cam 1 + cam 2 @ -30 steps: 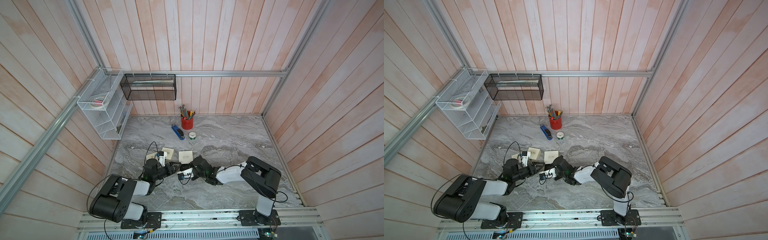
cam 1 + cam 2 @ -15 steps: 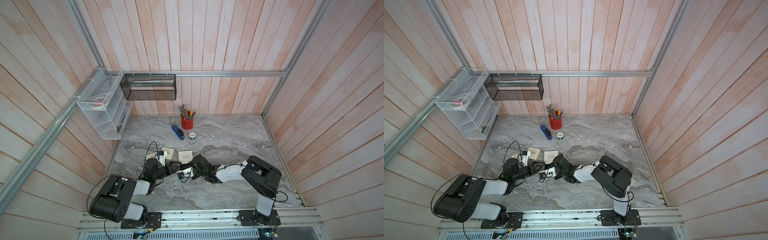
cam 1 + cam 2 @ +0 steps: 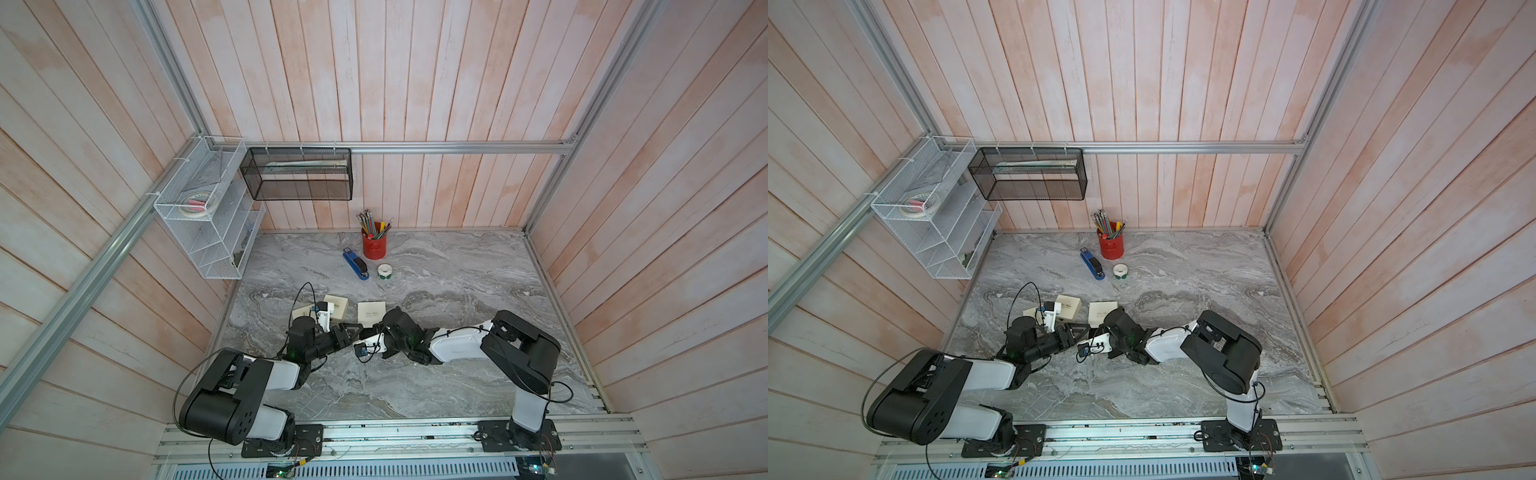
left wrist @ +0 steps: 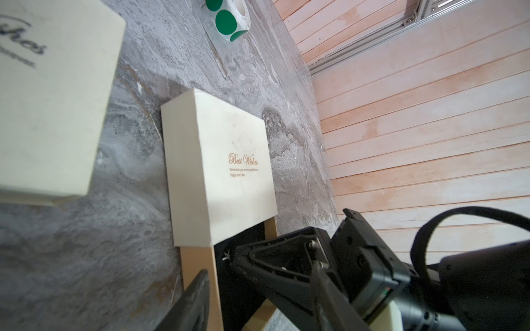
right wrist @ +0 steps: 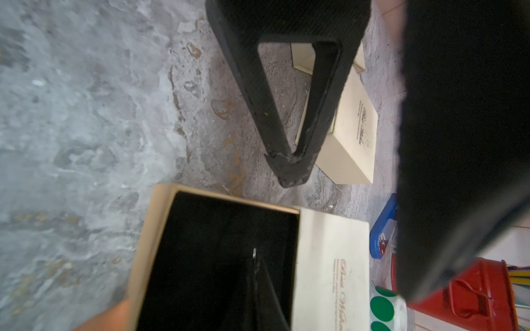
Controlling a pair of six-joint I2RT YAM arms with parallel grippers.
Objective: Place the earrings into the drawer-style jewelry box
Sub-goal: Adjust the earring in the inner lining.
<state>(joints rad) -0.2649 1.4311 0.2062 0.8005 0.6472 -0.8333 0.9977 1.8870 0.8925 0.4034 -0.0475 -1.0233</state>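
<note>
The cream jewelry box [image 4: 220, 183] lid reads "Best Wishes" in gold script; smaller lines beneath are unclear.

right gripper [image 4: 231, 258]: fingers [image 4: 275, 279] went from a narrow gap to fully closed in the last second, tips over the black lining of the pulled-out drawer [image 4: 198, 266]. right wrist [image 3: 399, 326] crept slightly up-frame in both top views, toward the jewelry box [image 3: 371, 312]; couldn't tell lift from reach. silvery speck [image 4: 226, 256] sat at the closed tips; earlier views too coarse to say whether it was already there.
</note>
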